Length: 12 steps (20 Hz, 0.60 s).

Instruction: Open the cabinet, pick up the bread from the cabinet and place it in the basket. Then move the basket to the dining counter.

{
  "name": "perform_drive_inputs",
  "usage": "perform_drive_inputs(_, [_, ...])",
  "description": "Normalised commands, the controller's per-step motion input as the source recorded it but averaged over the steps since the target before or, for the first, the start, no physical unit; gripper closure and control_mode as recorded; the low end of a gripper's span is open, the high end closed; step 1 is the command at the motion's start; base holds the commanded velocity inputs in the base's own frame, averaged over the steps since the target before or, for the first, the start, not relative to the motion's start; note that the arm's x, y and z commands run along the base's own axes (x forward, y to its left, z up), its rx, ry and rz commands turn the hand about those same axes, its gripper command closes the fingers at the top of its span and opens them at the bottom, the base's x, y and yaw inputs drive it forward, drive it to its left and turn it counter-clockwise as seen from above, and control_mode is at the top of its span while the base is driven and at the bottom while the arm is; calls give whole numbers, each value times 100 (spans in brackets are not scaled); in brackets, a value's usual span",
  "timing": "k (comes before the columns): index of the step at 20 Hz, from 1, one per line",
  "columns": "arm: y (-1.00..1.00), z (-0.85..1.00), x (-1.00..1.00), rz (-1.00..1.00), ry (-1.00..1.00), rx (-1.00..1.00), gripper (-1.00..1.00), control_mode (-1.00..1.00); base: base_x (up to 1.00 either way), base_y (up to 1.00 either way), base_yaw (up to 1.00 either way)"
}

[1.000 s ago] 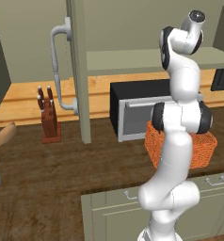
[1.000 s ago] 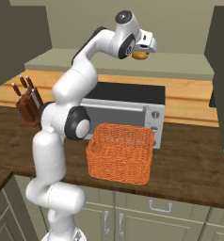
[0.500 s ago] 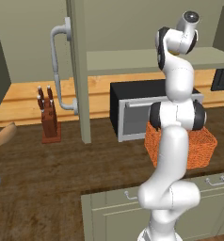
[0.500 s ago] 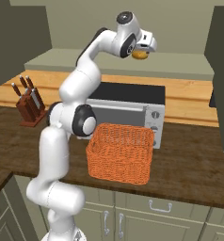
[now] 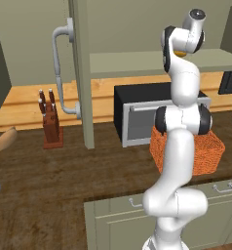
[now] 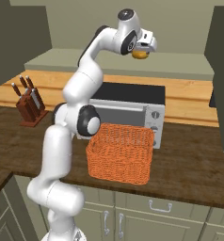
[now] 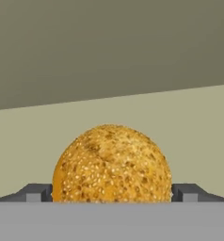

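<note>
On cabinet shelf [image 6: 180, 70], one bread [image 7: 112, 164] gripped between pincer [image 7: 112, 192] fingertips, one basket [image 6: 120, 154] below

My arm stands nearly upright from the base, elbow bent at mid-height, upper links reaching up and forward. The wrist is bent over, so the gripper [image 6: 143, 51] points down. In the hand view my two dark fingers [image 7: 36, 192] are closed against the sides of the bread.
</note>
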Motion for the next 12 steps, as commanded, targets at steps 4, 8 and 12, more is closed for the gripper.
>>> perform_drive_inputs(4, [0,-42,0,0,0,0,-100,-100,0,0,0])
perform_drive_inputs(8, [0,-53,3,0,-7,0,-100,-100,0,0,0])
perform_drive_inputs(12, [0,-39,0,0,-2,5,-100,-100,0,0,0])
